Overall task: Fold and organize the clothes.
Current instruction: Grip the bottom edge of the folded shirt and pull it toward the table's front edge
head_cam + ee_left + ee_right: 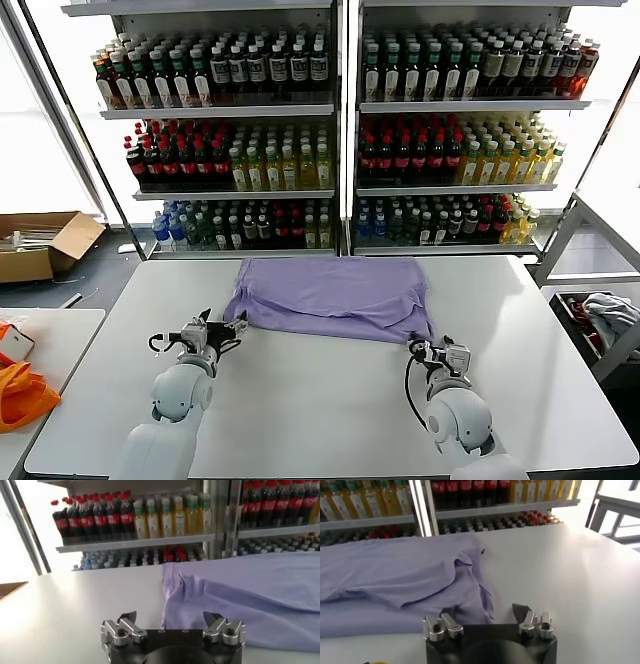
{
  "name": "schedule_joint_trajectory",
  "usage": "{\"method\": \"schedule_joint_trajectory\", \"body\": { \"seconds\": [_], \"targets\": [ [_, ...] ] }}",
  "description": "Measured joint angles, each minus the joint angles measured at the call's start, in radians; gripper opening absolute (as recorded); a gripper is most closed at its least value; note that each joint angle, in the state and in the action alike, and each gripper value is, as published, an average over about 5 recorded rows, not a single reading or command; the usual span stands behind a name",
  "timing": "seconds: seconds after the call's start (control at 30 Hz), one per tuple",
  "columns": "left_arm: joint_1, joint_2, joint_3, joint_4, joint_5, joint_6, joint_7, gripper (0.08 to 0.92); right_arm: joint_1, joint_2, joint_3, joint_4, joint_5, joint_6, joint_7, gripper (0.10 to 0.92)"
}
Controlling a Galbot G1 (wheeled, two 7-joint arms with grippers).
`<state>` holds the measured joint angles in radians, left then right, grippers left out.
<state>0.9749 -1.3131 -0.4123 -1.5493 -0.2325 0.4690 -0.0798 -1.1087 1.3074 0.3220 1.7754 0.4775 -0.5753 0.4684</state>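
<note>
Lavender T-shirt (330, 297) lying partly folded on the table's (520, 330) far half, with left gripper (222, 331) and right gripper (432, 352) parted, empty, at its near corners; risks gathering one layer only.

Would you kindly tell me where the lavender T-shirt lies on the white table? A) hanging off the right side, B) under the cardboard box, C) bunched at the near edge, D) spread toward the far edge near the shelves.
D: the lavender T-shirt lies spread on the white table toward the drink shelves, beyond both grippers.
</note>
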Motion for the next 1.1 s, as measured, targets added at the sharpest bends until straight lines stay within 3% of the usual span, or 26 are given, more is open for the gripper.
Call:
{"method": "schedule_joint_trajectory", "body": {
  "seconds": [0.5, 0.73, 1.1],
  "targets": [
    [0.028, -0.008, 0.028, 0.006, 0.02, -0.018, 0.024, 0.288, -0.032, -0.007, -0.004, 0.013, -0.008, 0.0, -0.018, 0.132],
    [0.036, -0.01, 0.034, 0.013, 0.03, -0.025, 0.031, 0.107, -0.046, -0.013, -0.007, 0.032, -0.007, -0.002, -0.025, 0.12],
    [0.098, 0.0, 0.018, -0.063, 0.043, -0.018, 0.018, 0.086, -0.086, -0.042, -0.006, 0.119, -0.005, -0.01, -0.027, 0.12]
  ]
}}
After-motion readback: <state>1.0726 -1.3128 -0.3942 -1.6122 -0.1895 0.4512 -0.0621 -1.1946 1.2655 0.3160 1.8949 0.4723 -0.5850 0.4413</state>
